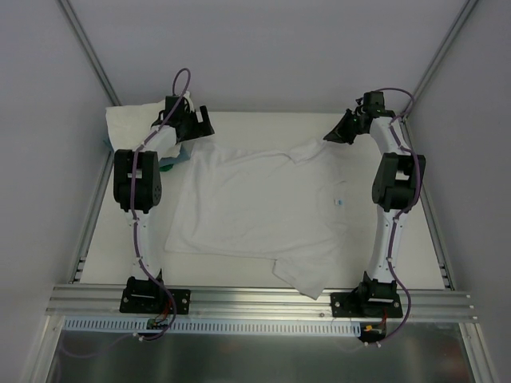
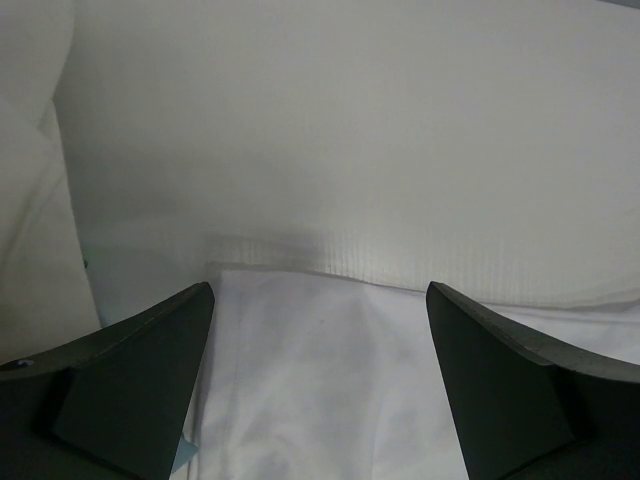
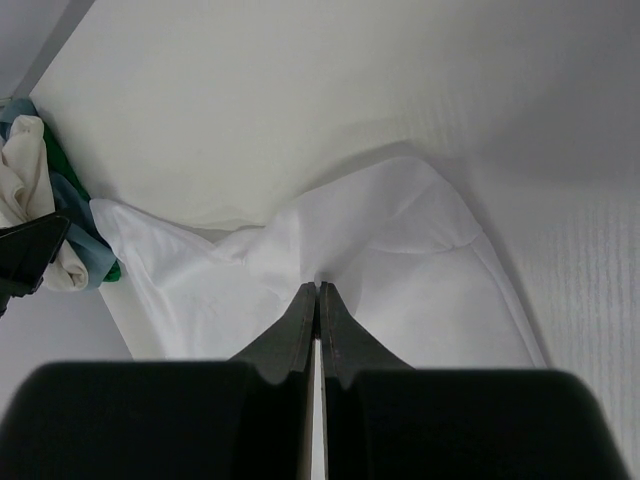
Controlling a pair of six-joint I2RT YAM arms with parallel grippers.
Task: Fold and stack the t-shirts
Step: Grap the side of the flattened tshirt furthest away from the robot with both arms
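Observation:
One white t-shirt [image 1: 255,207] lies spread flat across the middle of the table. My right gripper [image 1: 339,134] is at its far right corner. In the right wrist view the jaws [image 3: 318,287] are shut, with a pucker of this t-shirt [image 3: 400,250] pinched at the tips. My left gripper [image 1: 196,124] hovers at the far left corner. In the left wrist view it [image 2: 318,290] stands open, with the t-shirt's edge [image 2: 320,380] lying flat between the fingers [image 2: 140,370], ungripped. More white t-shirts [image 1: 132,120] are heaped at the back left.
A bunch of teal and green cloth [image 1: 172,159] lies beside the left arm's elbow and also shows in the right wrist view [image 3: 75,235]. Grey walls close in the table at the back and sides. A metal rail [image 1: 263,299] runs along the near edge.

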